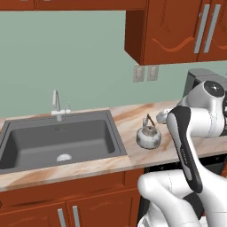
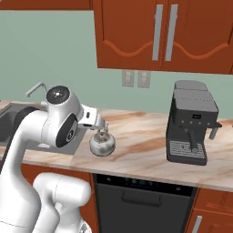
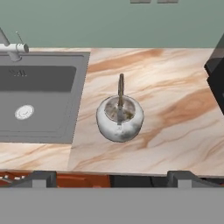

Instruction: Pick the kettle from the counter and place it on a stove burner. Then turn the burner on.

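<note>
Hovering short of the kettle (image 3: pixel 119 118), hand camera looking down on it at a slant. Sitting upright on the counter (image 3: pixel 175 131), just beside the sink (image 1: pixel 53 142), well apart from the coffee machine (image 2: pixel 191 123). Thin dark handle (image 3: pixel 120 94) arching up over the lid, seen edge-on from the hand view. Gripper (image 3: pixel 111 177) spread wide, fingertips (image 3: pixel 41 178) far apart at the bottom of the hand view, grasping nothing, not yet touching the kettle. From the right base view, hand parked up in front of the kettle (image 2: pixel 102 143).

Best approach, judging from here: centre over the handle's top, turn the wrist so the jaws straddle the thin arch across its width, then drop straight down. Close only once the arch sits between the pads. Risky to come in off-centre: round shiny body likely to skid or tip on a nudge. Lift vertically, slowly, before any carrying. No stove burner in sight, so a drive probably needed afterwards.
</note>
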